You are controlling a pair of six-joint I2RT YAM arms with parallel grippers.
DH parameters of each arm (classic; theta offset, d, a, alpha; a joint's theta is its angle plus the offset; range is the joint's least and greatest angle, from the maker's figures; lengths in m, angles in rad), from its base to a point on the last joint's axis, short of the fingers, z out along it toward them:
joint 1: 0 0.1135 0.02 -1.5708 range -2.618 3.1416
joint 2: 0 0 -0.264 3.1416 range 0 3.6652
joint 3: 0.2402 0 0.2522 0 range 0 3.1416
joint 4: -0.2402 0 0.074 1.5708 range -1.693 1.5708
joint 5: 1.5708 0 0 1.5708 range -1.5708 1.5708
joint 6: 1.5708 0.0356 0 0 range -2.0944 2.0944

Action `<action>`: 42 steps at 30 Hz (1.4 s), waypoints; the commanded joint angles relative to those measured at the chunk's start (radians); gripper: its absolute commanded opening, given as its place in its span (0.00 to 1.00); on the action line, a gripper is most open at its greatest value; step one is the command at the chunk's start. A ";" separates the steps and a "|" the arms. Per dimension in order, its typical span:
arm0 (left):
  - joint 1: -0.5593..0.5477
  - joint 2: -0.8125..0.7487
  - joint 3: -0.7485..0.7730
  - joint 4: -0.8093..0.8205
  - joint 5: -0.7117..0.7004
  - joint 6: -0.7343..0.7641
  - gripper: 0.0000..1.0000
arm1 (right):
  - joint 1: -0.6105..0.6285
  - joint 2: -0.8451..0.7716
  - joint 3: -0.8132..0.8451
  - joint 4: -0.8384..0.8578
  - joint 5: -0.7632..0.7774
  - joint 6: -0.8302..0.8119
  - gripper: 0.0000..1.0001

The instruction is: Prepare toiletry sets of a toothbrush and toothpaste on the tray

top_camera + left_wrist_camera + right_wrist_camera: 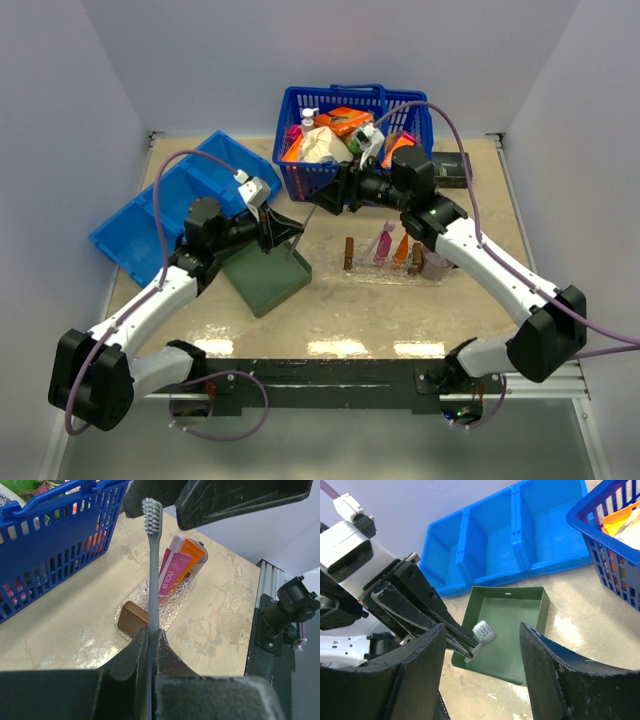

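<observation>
Beige table (330, 320), white walls on three sides; worn patches on the surface.

Grip status: left gripper (152, 637) clamped tight on the lower handle of a grey toothbrush (151, 570). Right gripper (482, 629) spread wide, one finger either side of the bristle head. No contact seen in the rt wrist view.

Key relation: brush long axis runs from the left gripper straight toward the right gripper, bristle end leading. The head sits between the rt fingers, approx. centred. Judgement: a handover is set up; the rt pincer needs only to shut on the head/neck before the left lets go.

Destination: clear tray (177, 600), wooden handle (132, 620) at the near end in the left wrist view. It lies on the rt arm's side of the table, well apart from the brush. Rt arm is the nearer one.

Count:
- toothbrush: 2 seen, a grey one in the air, a pink one on the tray
- toothpaste: 2, a pink tube (171, 577) and an orange tube (192, 555), both on the tray, side by side
- tray: 1
- green tray (512, 610): 1
- blue divided bin (520, 525): 1
- blue basket (50, 545): 1, full of mixed goods
- purple mug (437, 263): 1, just beside the tray
</observation>
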 commanded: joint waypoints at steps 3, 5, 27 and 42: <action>-0.003 0.003 0.001 0.075 0.051 -0.017 0.00 | 0.017 0.016 0.049 0.029 -0.032 -0.035 0.59; -0.004 0.008 0.002 0.075 0.056 -0.017 0.00 | 0.022 0.020 0.050 0.026 -0.029 -0.036 0.57; -0.035 0.011 0.044 -0.069 -0.076 0.102 0.68 | 0.032 0.008 0.014 0.023 0.101 -0.011 0.00; -0.110 0.037 0.079 -0.186 -0.266 0.199 0.72 | 0.032 0.009 0.015 0.037 0.072 0.044 0.00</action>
